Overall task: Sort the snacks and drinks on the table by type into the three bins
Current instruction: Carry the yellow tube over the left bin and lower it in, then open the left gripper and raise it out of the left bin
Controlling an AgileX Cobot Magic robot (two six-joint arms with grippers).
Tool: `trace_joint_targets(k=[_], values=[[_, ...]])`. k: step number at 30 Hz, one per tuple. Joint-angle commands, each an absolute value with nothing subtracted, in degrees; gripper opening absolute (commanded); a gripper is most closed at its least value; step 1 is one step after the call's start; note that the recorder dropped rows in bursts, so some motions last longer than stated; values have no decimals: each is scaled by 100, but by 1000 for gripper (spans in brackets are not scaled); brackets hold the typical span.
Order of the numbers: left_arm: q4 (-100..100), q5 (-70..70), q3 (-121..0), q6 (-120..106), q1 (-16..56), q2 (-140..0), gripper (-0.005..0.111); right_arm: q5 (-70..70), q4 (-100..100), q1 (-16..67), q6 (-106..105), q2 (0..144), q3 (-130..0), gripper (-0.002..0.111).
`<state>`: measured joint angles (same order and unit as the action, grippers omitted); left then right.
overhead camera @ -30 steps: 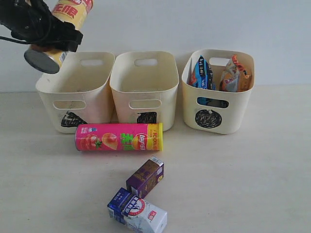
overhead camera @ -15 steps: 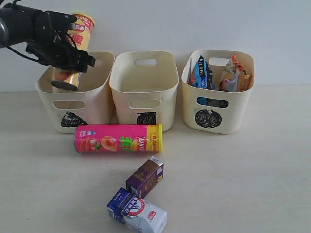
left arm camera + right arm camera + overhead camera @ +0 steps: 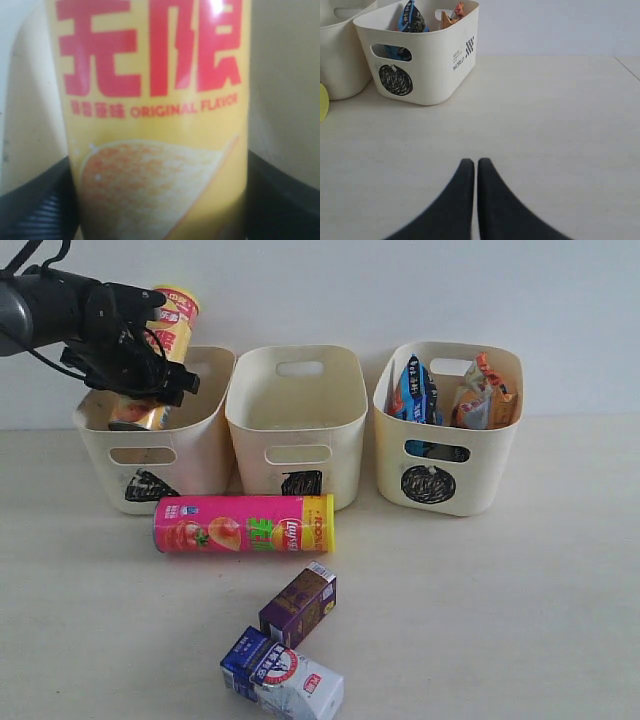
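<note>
Our left tool point(image 3: 138, 365) grips the tilted yellow tube point(image 3: 172, 312), lower end inside the triangle bin point(image 3: 195, 450); our right tool point(image 3: 474, 170) sits closed.

Original-flavor tube point(image 3: 160, 165): yellow, red lettering
lying tube point(image 3: 243, 524): pink, yellow end
small carton point(image 3: 298, 605): purple
front carton point(image 3: 283, 678): blue-white, red logo
bins point(image 3: 262, 430): cream, black scribbles
one bag point(image 3: 413, 390): blue-black
other bag point(image 3: 482, 397): orange-tan
</note>
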<state>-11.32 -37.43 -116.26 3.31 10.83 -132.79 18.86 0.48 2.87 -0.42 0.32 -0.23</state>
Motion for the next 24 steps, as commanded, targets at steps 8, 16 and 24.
trace_joint_targets(k=[8, 16, 24], values=[[-1161, -3771, -11676, 348, 1091, -13237, 91, 1847, 52, 286, -38, 0, 0, 0], [-1138, -4083, -11676, -553, 1091, -12587, 86, 1847, 52, 286, -38, 0, 0, 0], [-493, -5387, -11665, -3292, 1091, -11785, 4, 1847, 52, 286, -38, 0, 0, 0]])
